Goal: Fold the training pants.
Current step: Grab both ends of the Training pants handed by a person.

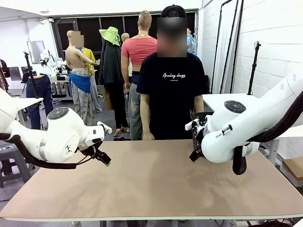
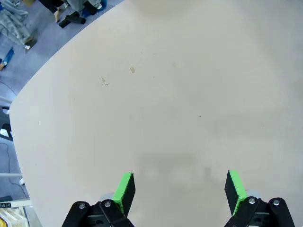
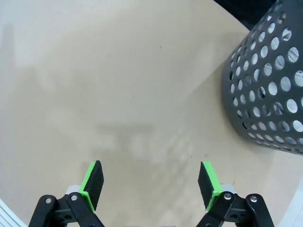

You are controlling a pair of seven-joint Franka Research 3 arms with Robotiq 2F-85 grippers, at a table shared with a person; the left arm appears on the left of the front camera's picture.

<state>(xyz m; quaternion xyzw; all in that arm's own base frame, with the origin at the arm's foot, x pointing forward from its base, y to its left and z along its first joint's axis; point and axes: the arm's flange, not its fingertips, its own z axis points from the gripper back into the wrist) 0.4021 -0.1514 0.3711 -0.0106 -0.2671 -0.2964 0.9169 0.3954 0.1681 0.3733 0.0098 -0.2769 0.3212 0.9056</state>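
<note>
Dark grey perforated basket near right fingers, contents hidden

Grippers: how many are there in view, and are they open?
2. The left gripper hangs open above the table on the robot's left; the right gripper hangs open near the dark perforated basket.

Wide tan table in the foreground. White painted brick wall at picture right, black stand against it. Dark windows along the far wall. Blue-grey floor. Lighting even.
</note>
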